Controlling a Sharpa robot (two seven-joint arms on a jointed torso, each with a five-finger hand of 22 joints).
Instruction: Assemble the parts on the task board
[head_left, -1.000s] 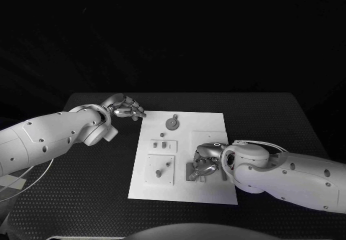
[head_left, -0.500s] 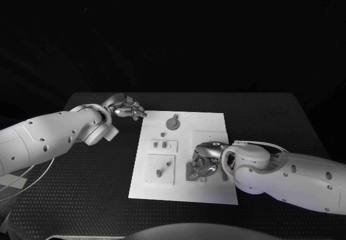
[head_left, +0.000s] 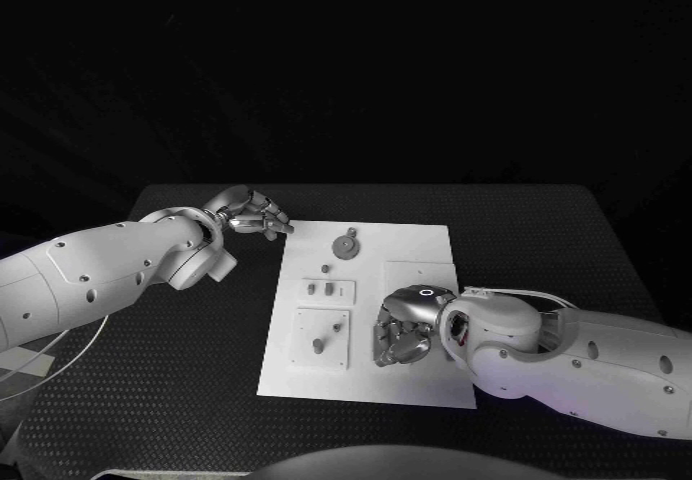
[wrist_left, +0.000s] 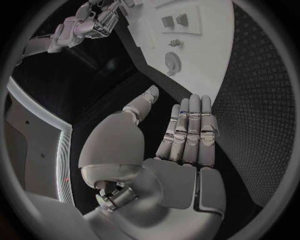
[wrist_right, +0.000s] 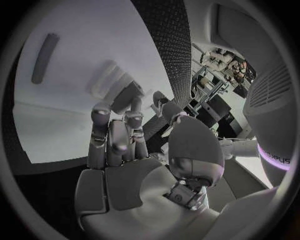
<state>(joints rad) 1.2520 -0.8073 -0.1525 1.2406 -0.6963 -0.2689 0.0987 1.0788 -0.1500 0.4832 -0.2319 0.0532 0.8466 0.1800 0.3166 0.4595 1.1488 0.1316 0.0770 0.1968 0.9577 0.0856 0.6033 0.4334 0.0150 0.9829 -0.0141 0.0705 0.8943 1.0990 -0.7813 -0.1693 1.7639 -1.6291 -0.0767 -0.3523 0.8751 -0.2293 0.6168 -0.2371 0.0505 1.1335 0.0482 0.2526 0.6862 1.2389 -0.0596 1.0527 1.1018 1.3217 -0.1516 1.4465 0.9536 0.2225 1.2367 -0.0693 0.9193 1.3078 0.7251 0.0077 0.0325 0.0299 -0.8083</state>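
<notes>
Black textured table (head_left: 173, 380), dark surround. White task board (head_left: 368, 385) lies in the middle of it.

Right hand (head_left: 404, 328): sits over the near right portion of the board, fingers curled downward above a grey part (head_left: 387, 352) lying there. In the right wrist view the fingers (wrist_right: 112, 135) bend toward a dark block-shaped piece (wrist_right: 128, 95) below their tips, on the board surface (wrist_right: 69, 75). Whether they touch it or actually grip it I cannot tell. A slim dark bar (wrist_right: 45, 57) lies on the board well beyond the fingers.

Just beside the right hand, toward the left arm: raised square plate (head_left: 320, 338) with an upright peg-like part (head_left: 317, 346). Beyond that, a smaller plate (head_left: 327, 291) carrying two small parts. Farther still, a tiny part (head_left: 326, 268), then a round disc part (head_left: 345, 245) near the board's far edge.

Left hand (head_left: 254, 215): off the board, just beside its far left corner, over bare table. Left wrist view shows the hand (wrist_left: 181, 145) with fingers straight and close together, thumb apart, nothing in it. The disc part (wrist_left: 172, 62) lies beyond its fingertips, apart from them.

Writing: pale lettering on the robot's body at the rim of the right wrist view, too partial to read.
</notes>
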